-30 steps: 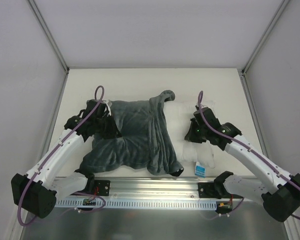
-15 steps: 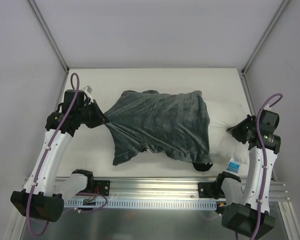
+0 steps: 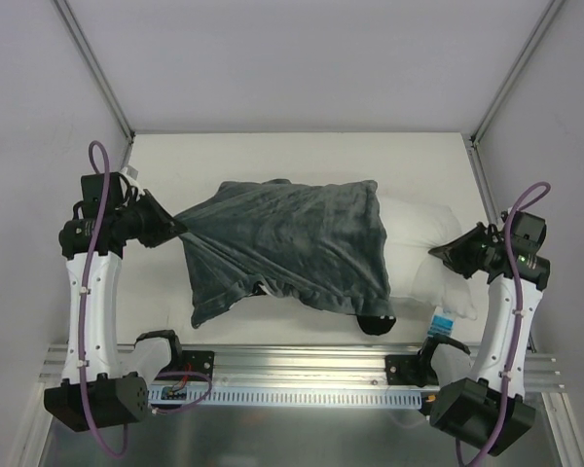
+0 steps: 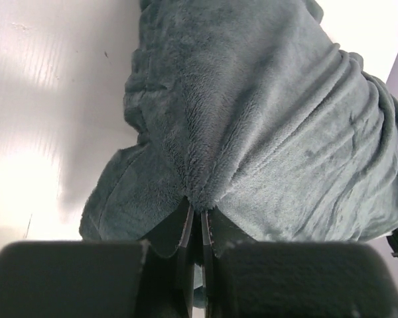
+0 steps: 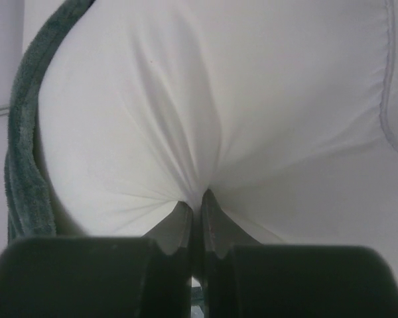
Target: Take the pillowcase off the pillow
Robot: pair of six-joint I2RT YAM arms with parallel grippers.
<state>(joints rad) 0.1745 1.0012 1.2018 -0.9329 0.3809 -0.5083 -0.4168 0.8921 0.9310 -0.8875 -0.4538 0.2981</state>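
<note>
— So, what is held by the left gripper (image 4: 194, 211)?
— A bunched fold of the pillowcase (image 4: 265, 132) is pinched between its closed fingers, at the cover's left end.
— And the right gripper (image 5: 194, 199)?
— It is clamped on the pillow (image 5: 219, 99), whose white end is seen protruding from the grey plush on the table (image 3: 273, 156).

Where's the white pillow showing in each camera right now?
Top external: pillow right of centre, protruding from the pillowcase, pinched by the right tool.
Left wrist: not showing; only pillowcase, in the left tool.
Right wrist: fills the frame.
Shared landmark: the pillowcase's dark plush, at right wrist's left edge.
</note>
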